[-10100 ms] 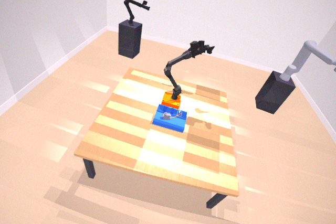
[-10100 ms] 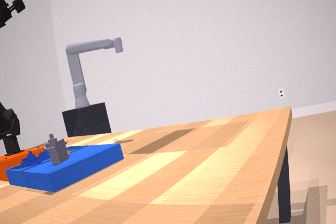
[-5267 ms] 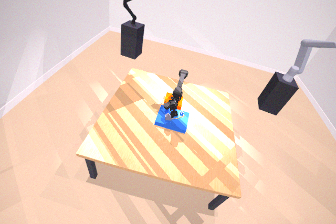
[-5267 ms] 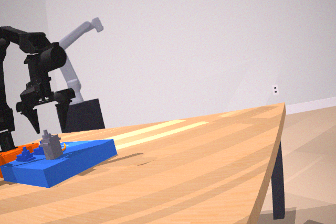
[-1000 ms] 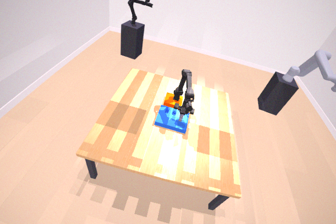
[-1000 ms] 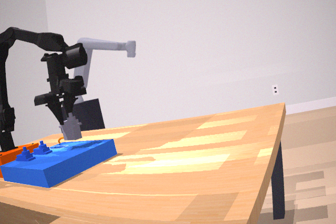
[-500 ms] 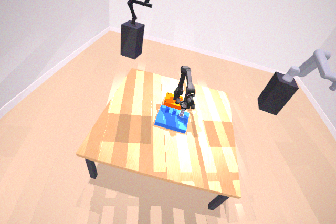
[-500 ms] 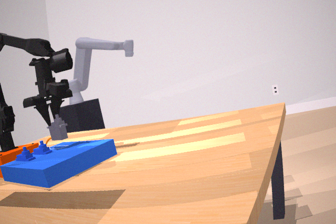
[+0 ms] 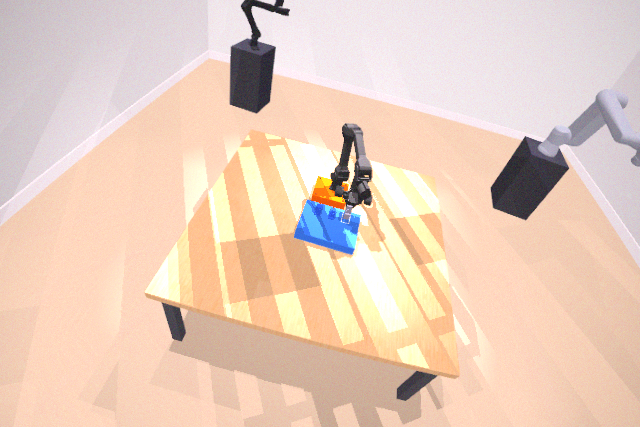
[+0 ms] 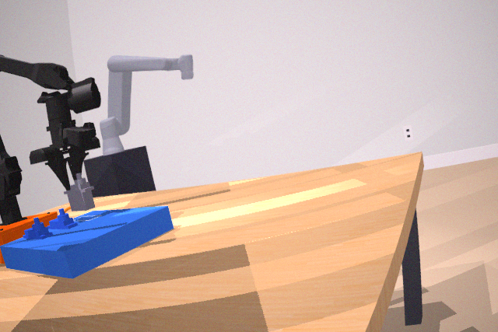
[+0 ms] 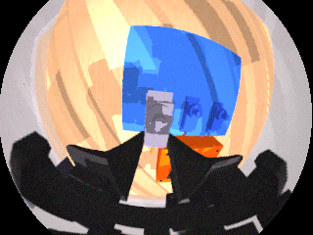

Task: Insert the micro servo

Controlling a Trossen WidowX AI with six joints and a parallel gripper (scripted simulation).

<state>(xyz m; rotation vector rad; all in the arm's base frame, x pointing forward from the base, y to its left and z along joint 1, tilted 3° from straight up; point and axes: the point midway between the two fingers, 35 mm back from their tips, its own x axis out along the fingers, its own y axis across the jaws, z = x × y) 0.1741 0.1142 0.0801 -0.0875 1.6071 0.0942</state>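
The grey micro servo [image 9: 347,213] [image 10: 81,200] [image 11: 158,115] is held near its top by my gripper [image 10: 73,181] [image 11: 156,135], which is shut on it. It is nearly upright, slightly tilted, with its shaft end up and the ears at its sides. It hangs a little above the blue deck [image 9: 325,237] [image 10: 132,218] [image 11: 196,64]. The pale outline of the marked pocket [image 9: 345,222] shows just below and beside it in the top and exterior views; the servo hides it in the wrist view. I cannot make out the cable or side notch.
Two blue servo shapes [image 10: 62,218] [image 10: 36,230] [image 11: 192,109] [image 11: 217,114] stand on the deck beside the pocket. An orange block [image 9: 323,195] [image 11: 196,146] adjoins the deck near the arm's base. The wooden table [image 9: 248,267] [image 10: 301,200] carries them; two other arms stand on far pedestals.
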